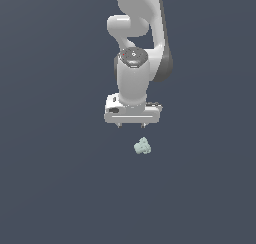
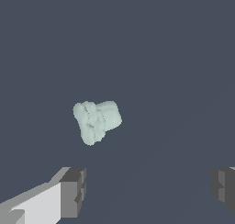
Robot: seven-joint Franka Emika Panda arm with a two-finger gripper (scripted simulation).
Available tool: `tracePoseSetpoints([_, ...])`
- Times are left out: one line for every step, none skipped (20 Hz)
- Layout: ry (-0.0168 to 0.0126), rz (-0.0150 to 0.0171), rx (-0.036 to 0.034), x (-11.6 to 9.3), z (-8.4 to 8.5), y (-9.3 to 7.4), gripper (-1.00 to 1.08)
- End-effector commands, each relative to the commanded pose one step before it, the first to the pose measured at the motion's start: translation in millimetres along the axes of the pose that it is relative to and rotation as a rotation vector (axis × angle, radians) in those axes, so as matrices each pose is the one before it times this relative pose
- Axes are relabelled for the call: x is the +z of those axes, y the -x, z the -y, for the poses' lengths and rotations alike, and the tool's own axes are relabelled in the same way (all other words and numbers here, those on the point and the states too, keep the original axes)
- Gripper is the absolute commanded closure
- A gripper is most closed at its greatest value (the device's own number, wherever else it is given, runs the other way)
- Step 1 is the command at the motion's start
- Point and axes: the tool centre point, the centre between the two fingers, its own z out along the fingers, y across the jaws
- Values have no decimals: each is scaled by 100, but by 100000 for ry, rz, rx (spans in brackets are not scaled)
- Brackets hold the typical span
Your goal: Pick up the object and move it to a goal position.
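1. Nearest the wrist camera, the gripper is seen with its fingers spread wide; nothing is held between them.
2. Beyond the fingertips, the pale mint-green lumpy object is seen lying on the dark grey floor, mostly within the span of the gap between the fingers and nearer to one finger than to the other.
3. In the exterior view, the gripper is held above the floor with the object just below it and slightly toward the exterior view's right. No contact is noted.
4. Farther back, the white Panda arm is seen standing upright over the hand.
5. Step judged in hand: approach, before any grasp.
6. Next move judged to call for the open fingers to be centred over the object, lowered around it, then closed.
7. No goal marker is visible in either view.
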Motion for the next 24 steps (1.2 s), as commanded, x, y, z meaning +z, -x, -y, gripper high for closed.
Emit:
tracePoseSetpoints([0, 0, 0, 0, -1, 0, -92])
tracePoseSetpoints([25, 51, -79, 19, 46, 10, -92])
tracePoseSetpoints([71, 154, -229, 57, 134, 28, -92])
tracePoseSetpoints([120, 259, -384, 97, 227, 46, -92])
tracePoseSetpoints([164, 349, -511, 127, 306, 66, -92])
tracePoseSetpoints([212, 443, -634, 157, 389, 86, -92])
tracePoseSetpoints([216, 442, -607, 150, 388, 90, -92])
tracePoseSetpoints([168, 338, -432, 107, 296, 73, -92])
tracePoseSetpoints([119, 236, -262, 66, 203, 56, -92])
tracePoseSetpoints([68, 134, -105, 28, 111, 37, -92])
tracePoseSetpoints([0, 0, 0, -23, 33, 20, -92])
tracePoseSetpoints([-11, -21, 95, 1, -59, -15, -92])
tracePoseSetpoints([-26, -52, -38, 16, -48, -34, -92])
tracePoseSetpoints([-18, -42, -264, 45, 12, -41, -92])
tracePoseSetpoints([4, 0, -447, 99, 42, -59, -92])
tracePoseSetpoints([10, 10, -644, 141, 72, -80, -92])
tracePoseSetpoints([9, 7, -805, 177, 85, -102, -92])
tracePoseSetpoints([3, -3, -947, 209, 91, -124, -92])
tracePoseSetpoints([-2, -10, -1092, 242, 99, -145, -92])
tracePoseSetpoints([-6, -15, -1243, 277, 110, -165, -92])
tracePoseSetpoints([-10, -16, -1400, 315, 123, -185, -92])
tracePoseSetpoints([-15, -14, -1573, 357, 140, -205, -92])
tracePoseSetpoints([-22, -15, -1739, 399, 154, -225, -92])
tracePoseSetpoints([-32, -19, -1898, 439, 165, -244, -92])
